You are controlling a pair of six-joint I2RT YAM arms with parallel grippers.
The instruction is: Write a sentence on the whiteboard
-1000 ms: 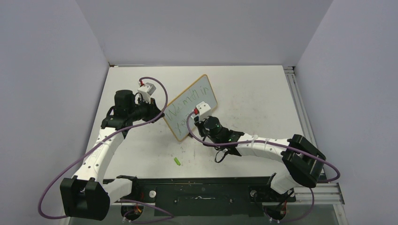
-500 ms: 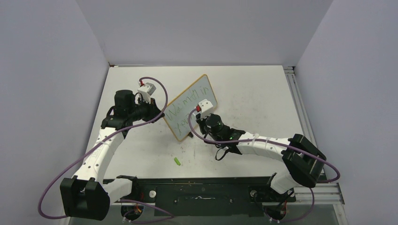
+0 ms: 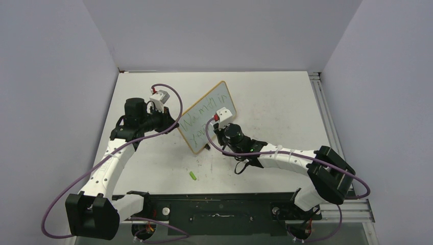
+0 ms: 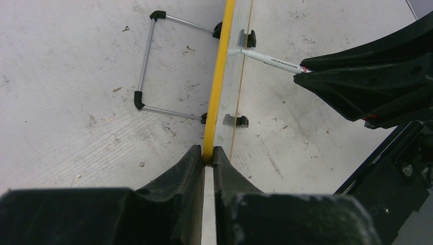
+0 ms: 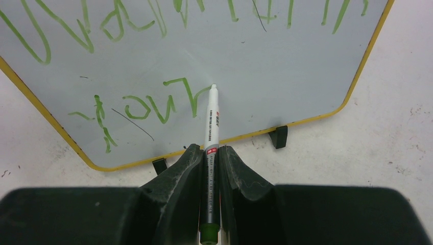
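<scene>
— Why is the left gripper [image 4: 208,152] pinching the whiteboard [image 3: 207,116] like that?

— To steady it, I'd say. The board stands on the table [image 3: 275,102] on little black feet [image 5: 278,137], with a thin wire stand [image 4: 145,66] behind it, so a pushing pen could tip or slide it. The jaws are clenched on the yellow frame at the board's side edge, one finger on the back and one on the writing face.

— And the other arm?

— The right gripper [image 5: 208,153] is in front of the board, clamped tight around a white marker [image 5: 211,120]. The pen juts straight out between the fingers, so the wrist can steer the tip like a hand would. The tip seems to touch the white surface low on the board, just past the end of the last green stroke.

— So how far along is the sentence [image 3: 199,121]?

— There's a line of green words across the upper part of the board and a short word started under it. I can't read it all from here. There's blank space beside the tip, toward the board's far end, so my guess is that more letters go there.

— Is there any cup or tray for the pens?

— None that I can see. The only loose thing is a small green piece [image 3: 193,175] on the table in front of the board. It's probably the marker's cap, though it's too small to be sure.
</scene>
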